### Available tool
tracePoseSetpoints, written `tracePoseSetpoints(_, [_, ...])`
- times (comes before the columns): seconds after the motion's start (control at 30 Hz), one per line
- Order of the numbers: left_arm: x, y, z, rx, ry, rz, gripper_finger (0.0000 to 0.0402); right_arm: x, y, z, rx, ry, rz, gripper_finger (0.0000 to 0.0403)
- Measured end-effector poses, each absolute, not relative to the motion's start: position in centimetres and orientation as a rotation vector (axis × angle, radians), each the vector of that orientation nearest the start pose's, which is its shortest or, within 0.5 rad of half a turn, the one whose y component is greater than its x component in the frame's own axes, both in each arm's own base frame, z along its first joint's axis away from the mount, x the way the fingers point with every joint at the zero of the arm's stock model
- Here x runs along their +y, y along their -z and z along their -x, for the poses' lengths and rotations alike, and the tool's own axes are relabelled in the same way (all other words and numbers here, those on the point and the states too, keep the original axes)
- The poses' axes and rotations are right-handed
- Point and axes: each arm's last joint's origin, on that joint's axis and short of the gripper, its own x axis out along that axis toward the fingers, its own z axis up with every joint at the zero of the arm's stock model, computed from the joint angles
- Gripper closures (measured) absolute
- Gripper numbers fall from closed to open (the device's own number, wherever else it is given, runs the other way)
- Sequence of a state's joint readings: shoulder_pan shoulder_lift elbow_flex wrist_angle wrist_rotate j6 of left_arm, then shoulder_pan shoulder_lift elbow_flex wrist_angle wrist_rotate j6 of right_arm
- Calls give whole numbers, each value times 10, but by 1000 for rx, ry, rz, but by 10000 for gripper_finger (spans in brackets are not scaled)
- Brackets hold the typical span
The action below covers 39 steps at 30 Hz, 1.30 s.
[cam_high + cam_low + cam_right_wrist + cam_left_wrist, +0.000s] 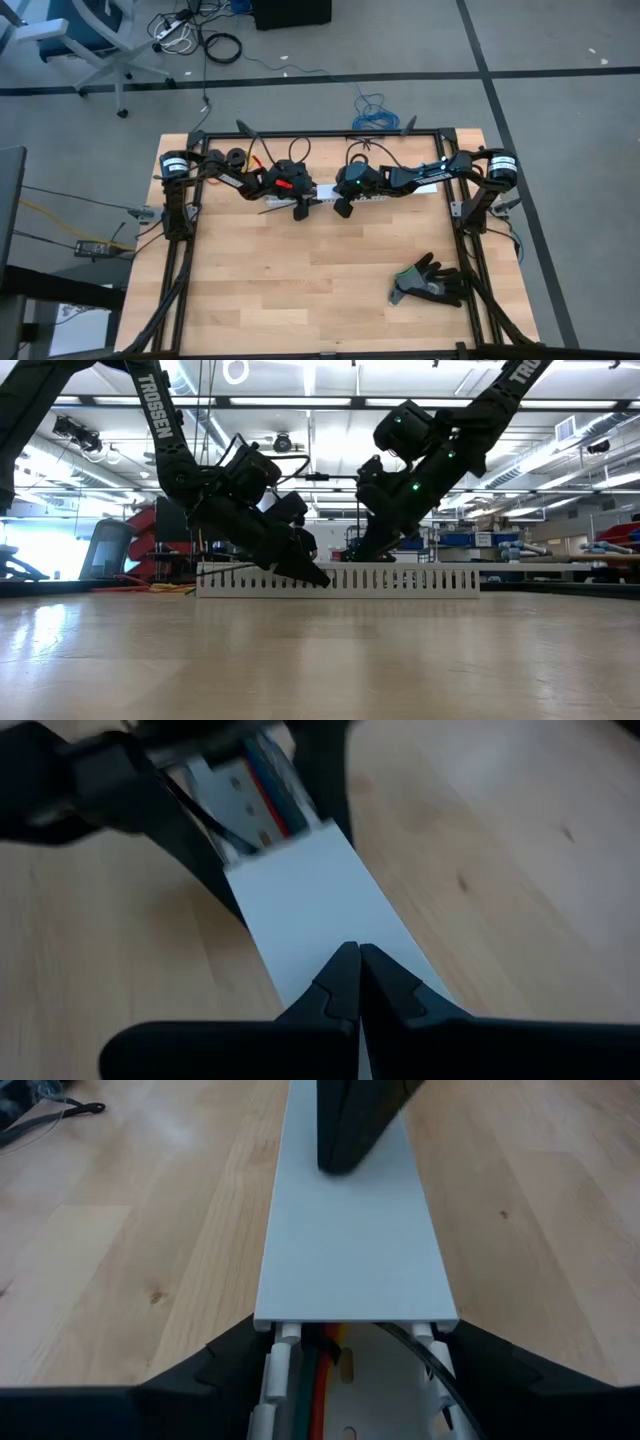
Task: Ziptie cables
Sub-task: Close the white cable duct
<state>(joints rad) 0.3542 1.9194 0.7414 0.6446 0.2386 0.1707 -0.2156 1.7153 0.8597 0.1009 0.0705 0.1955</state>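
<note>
- Left gripper [299, 208]: jaws spread apart, one finger [215, 1370] on each outer side of the white slotted duct [400, 579] at its uncovered end. The fingers straddle the duct walls; whether they press on them cannot be told.
- Right gripper [357, 982]: clenched, fingertips meeting with nothing between them. In the right wrist view the closed tips sit over the flat white duct cover [320, 910]; the left wrist view shows the same dark tip [350, 1130] down on or just above the cover. Actual contact cannot be confirmed.
- Duct: lies flat on the wooden table [300, 290], parallel to and near its far edge, roughly midway between the two far corners. The low view shows its comb-like slotted wall standing upright.
- Duct cover: closes the top of the duct along most of its length; it stops just short of the left gripper, leaving the channel open there.
- Cables [320, 1380]: lie lengthwise inside the open duct channel, between the left gripper's fingers, and run in under the cover. Red, orange and dark strands are visible.
- Thin black strand [425, 1360]: curves across the open channel next to the cables; whether it is the ziptie or a wire cannot be told.
- Black glove [432, 282]: lies on the table near its right edge, towards the near right corner, well apart from both grippers.
</note>
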Motion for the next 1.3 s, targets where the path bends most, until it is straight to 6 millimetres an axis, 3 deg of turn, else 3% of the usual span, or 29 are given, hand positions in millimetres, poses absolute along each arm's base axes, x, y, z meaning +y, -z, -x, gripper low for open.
tracePoseSetpoints(0.23, [112,-99,-323,527,-71,-16,155,-73,-162,-327,673,328,-196,403])
tracePoseSetpoints(0.5, [112,-100,-322,531,-67,-12,106,-73,-160,-327,681,321,-200,403])
tracePoseSetpoints(0.73, [112,-119,-320,497,-71,-40,97,-73,-160,-327,686,319,-201,403])
tracePoseSetpoints(1.07, [107,-128,-287,482,-97,-53,97,-73,-160,-326,697,321,-201,403])
tracePoseSetpoints(1.3, [101,-113,-271,465,-102,-44,97,-73,-159,-326,699,321,-202,403])
